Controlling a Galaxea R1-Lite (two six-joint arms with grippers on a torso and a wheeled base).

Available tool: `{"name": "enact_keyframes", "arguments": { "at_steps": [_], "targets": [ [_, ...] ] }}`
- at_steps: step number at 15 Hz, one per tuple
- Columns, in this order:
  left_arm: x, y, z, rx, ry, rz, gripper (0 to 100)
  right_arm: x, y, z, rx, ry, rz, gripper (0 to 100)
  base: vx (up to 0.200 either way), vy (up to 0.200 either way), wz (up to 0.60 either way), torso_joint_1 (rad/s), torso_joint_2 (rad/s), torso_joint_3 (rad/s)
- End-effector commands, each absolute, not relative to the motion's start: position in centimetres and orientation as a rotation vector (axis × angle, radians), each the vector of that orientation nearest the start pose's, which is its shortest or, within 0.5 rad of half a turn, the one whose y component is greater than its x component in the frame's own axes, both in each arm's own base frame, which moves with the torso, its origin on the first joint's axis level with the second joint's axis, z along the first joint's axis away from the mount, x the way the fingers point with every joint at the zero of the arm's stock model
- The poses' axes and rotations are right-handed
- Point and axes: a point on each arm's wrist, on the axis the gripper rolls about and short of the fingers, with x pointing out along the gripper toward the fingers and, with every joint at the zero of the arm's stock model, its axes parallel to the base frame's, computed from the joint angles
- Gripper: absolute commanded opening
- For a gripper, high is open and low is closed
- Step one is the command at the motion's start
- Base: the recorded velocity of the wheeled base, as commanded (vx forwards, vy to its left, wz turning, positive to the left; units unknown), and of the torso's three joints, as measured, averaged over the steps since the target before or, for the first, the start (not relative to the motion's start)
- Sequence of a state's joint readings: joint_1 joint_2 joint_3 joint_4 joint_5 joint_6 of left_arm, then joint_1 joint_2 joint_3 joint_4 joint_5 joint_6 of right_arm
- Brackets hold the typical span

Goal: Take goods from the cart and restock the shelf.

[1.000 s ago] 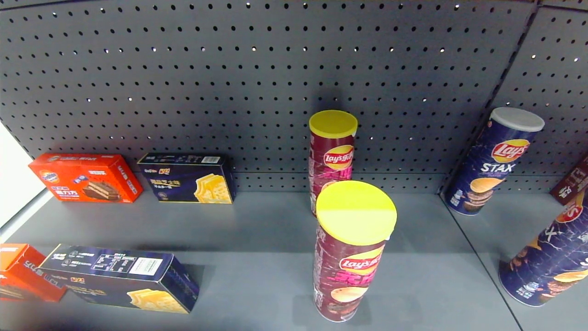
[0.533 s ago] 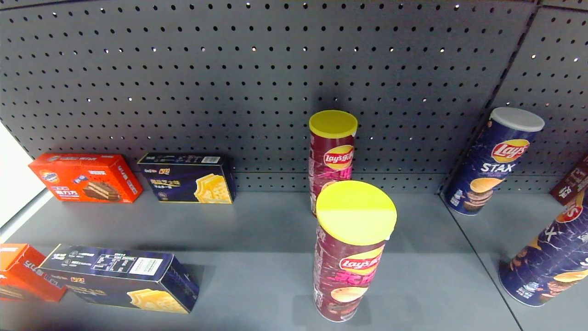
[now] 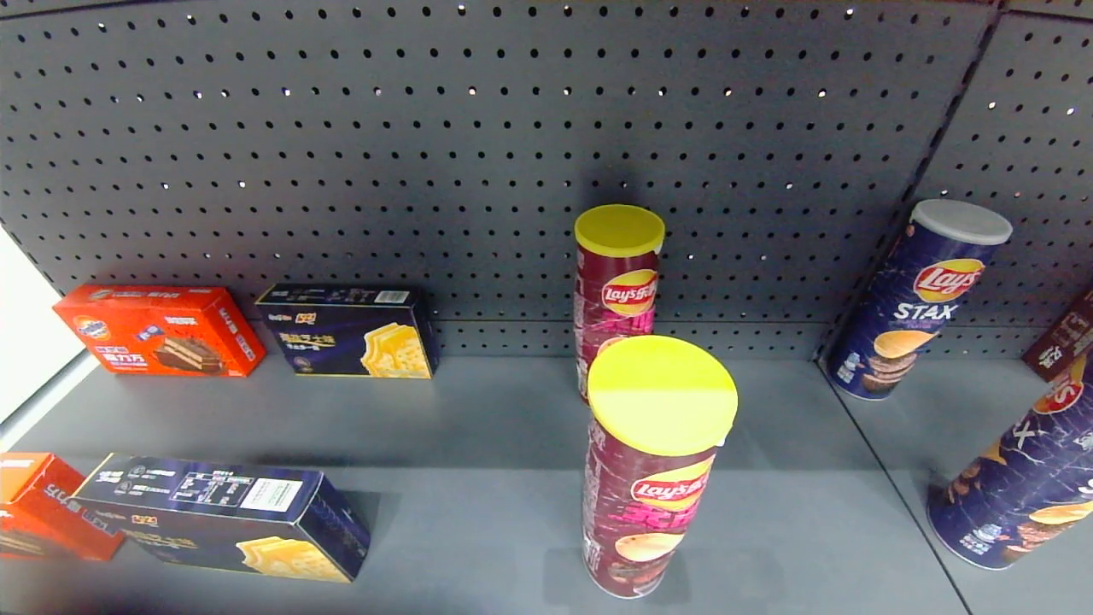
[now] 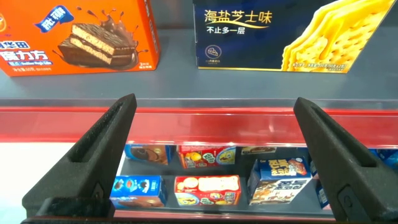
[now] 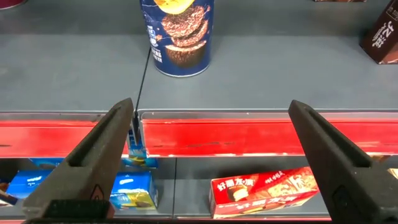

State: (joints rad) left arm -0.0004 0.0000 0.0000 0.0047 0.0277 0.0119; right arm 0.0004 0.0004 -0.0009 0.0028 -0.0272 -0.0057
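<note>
Left gripper (image 4: 216, 106): fingers wide apart, nothing between them. Straight ahead, red shelf-edge rail (image 4: 217, 118). Beyond rail, orange cake box (image 4: 78, 37) and dark blue cracker box (image 4: 286, 34) stand side by side on grey shelf (image 4: 174, 87).

Right gripper (image 5: 211, 107): fingers spread, empty. Ahead of it, past rail, dark blue chip canister (image 5: 180, 34) upright on shelf. Red snack box (image 5: 264, 186) on tier under rail, nearer gripper.

Soft, even light; the chip cans (image 3: 653, 478) cast faint shadows, with white glare far left.
</note>
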Motion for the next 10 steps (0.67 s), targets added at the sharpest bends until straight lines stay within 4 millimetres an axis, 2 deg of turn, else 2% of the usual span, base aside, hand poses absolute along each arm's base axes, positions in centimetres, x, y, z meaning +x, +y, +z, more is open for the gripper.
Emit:
{"name": "enact_keyframes", "arguments": {
  "at_steps": [1, 10],
  "targets": [
    [-2.27, 0.07, 7.5, 0.012, 0.006, 0.026, 100, -2.28, -0.06, 7.52, -0.006, 0.003, -0.028, 100, 0.0, 0.0, 0.0, 0.0, 0.0, 0.0],
    [-2.27, 0.07, 7.5, 0.009, 0.006, 0.031, 100, -2.29, -0.07, 7.56, -0.006, 0.002, -0.026, 100, 0.0, 0.0, 0.0, 0.0, 0.0, 0.0]
  ]
}}
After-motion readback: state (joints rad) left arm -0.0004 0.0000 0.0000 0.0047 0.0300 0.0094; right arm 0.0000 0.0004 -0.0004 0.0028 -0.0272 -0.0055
